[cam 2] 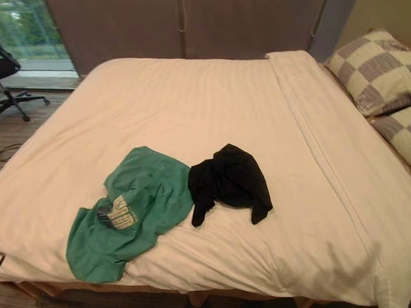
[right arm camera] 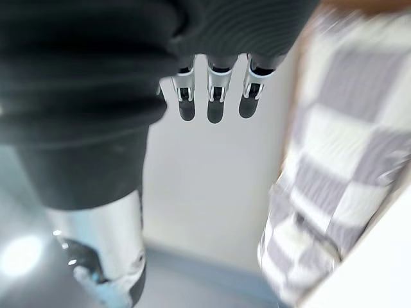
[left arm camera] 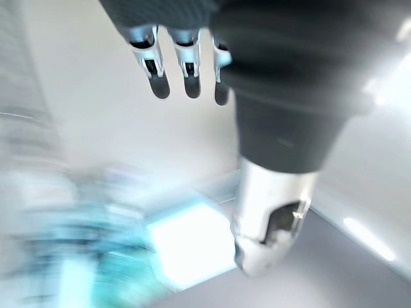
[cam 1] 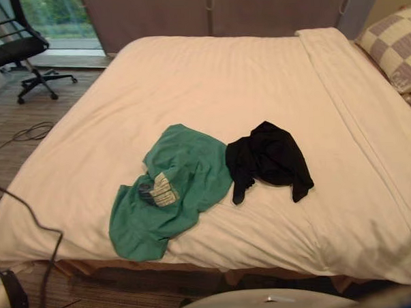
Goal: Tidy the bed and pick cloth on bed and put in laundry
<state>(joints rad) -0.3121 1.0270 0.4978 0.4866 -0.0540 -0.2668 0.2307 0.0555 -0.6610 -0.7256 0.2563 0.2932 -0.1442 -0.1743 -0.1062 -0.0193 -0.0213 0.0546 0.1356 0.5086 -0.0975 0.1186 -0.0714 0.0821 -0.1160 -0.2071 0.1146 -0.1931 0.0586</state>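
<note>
Task not begun: green shirt (cam 1: pixel 173 186) and black garment (cam 1: pixel 268 158) lie on bed (cam 1: pixel 223 78); left hand (left arm camera: pixel 282 83), right hand (right arm camera: pixel 96 83) empty, fingers straight.

This is a bedroom in a home or hotel: a wide bed (cam 1: pixel 209 79) under a cream quilt takes up most of the room, with checked pillows (cam 2: pixel 376 68) at its right end. A green shirt (cam 1: pixel 173 186) and a black garment (cam 1: pixel 267 158) lie crumpled on the bed near its front edge. Tall brown blinds hang behind the bed, and a black office chair (cam 1: pixel 20 49) sits by a window (cam 1: pixel 56 17) off the bed's far left corner.
</note>
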